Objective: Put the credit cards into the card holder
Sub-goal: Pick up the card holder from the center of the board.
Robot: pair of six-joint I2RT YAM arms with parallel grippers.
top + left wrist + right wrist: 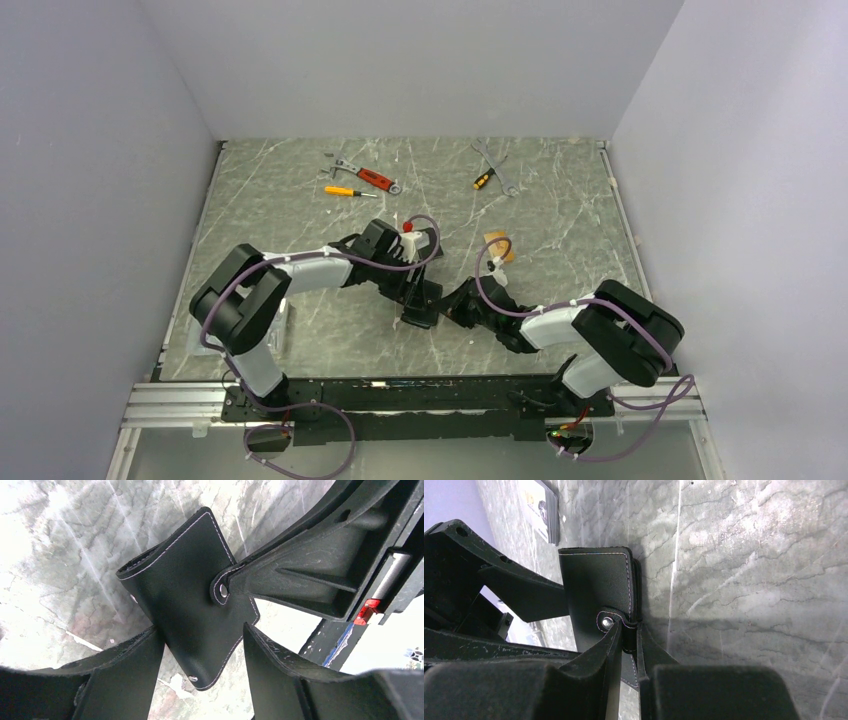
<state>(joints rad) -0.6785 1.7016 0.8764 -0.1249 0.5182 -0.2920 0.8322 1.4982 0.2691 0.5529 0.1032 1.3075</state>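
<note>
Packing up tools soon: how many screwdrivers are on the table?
2. An orange-handled screwdriver lies far back beside the red-handled wrench; a stubby yellow-and-black screwdriver lies further right, by the silver wrench. Others may be hidden.

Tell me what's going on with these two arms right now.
Both arms meet over the black card holder in the middle of the table. The right gripper is pinched on the holder's snap strap. The left gripper stands open, its fingers spread on either side of the holder's lower corner. The holder looks folded. The credit cards lie in a stack farther back on the table, not yet put in.
</note>
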